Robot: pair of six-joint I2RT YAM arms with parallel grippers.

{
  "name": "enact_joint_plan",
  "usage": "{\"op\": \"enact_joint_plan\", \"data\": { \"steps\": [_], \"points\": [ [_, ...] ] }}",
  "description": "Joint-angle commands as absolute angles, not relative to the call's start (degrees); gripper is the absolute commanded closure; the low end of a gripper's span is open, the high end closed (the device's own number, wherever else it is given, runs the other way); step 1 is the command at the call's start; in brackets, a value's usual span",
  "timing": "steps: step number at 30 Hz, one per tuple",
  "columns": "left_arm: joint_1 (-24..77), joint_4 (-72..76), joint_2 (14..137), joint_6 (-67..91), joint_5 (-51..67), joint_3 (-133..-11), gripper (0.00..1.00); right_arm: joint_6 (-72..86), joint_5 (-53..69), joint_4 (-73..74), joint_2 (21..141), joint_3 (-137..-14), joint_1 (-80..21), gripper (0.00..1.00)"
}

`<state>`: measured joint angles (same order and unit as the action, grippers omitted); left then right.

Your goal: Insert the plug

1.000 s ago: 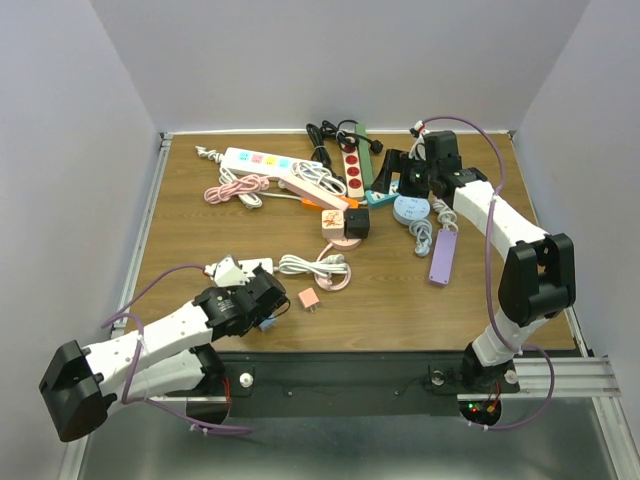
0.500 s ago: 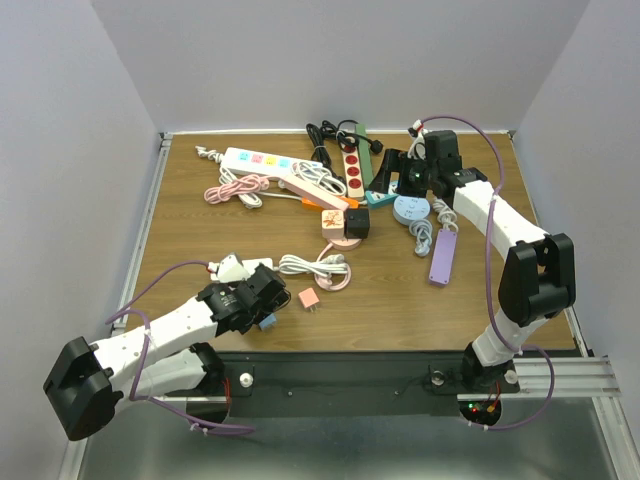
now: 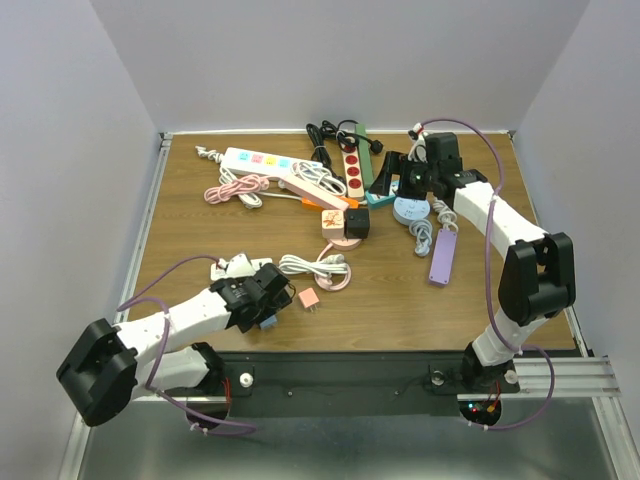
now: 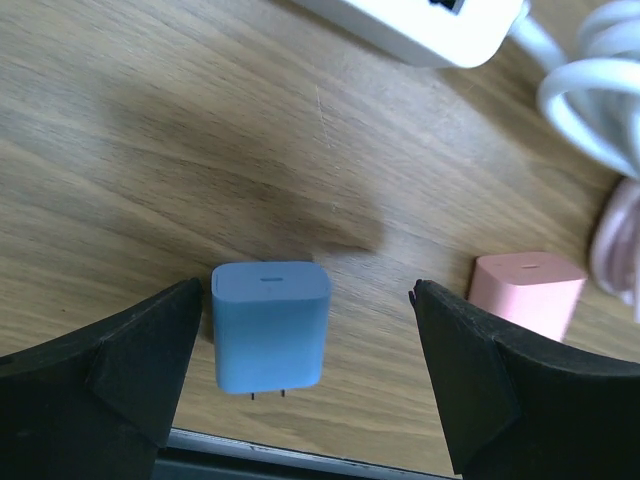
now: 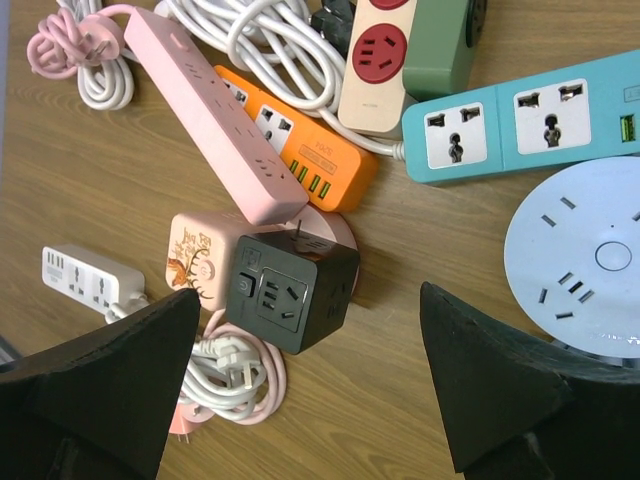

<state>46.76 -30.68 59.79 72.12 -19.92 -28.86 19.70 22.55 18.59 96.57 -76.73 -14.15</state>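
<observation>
A blue plug lies on the wood table between my left gripper's open fingers, close to the left finger, with its prongs pointing at the near edge. It also shows in the top view. My left gripper is open and holds nothing. A pink plug lies just right of it, also in the top view. My right gripper is open and empty, hovering above a black cube socket and a pink cube socket.
A small white power strip with a coiled white cord lies behind the left gripper. Several strips crowd the back: white, pink, orange, red-and-cream, teal, a round one, purple.
My left arm has moved down a little, bringing its open jaws around the blue plug. The right arm has barely moved.
</observation>
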Motion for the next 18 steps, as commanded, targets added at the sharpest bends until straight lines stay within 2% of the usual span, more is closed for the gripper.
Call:
{"op": "enact_joint_plan", "data": {
  "steps": [1,5,11,12,18],
  "points": [
    [46.5,-28.3,62.0,67.4,-19.1,-30.9,0.01,19.5,23.7,15.7,95.6,-76.8,-13.4,0.05],
    [46.6,-27.2,62.8,66.2,-17.7,-30.9,0.03,19.5,23.8,15.8,95.4,-76.6,-13.3,0.07],
    [46.7,-23.3,62.4,65.0,-10.8,-26.6,0.17,19.7,24.3,15.7,96.0,-76.6,-13.1,0.08],
    [46.6,-22.7,62.2,64.9,-10.0,-25.2,0.22,19.7,24.3,15.8,96.1,-76.6,-13.0,0.08],
    [47.0,-21.1,63.8,62.3,-8.5,-25.9,0.39,19.9,24.5,15.8,95.8,-76.5,-12.8,0.09]
  ]
}}
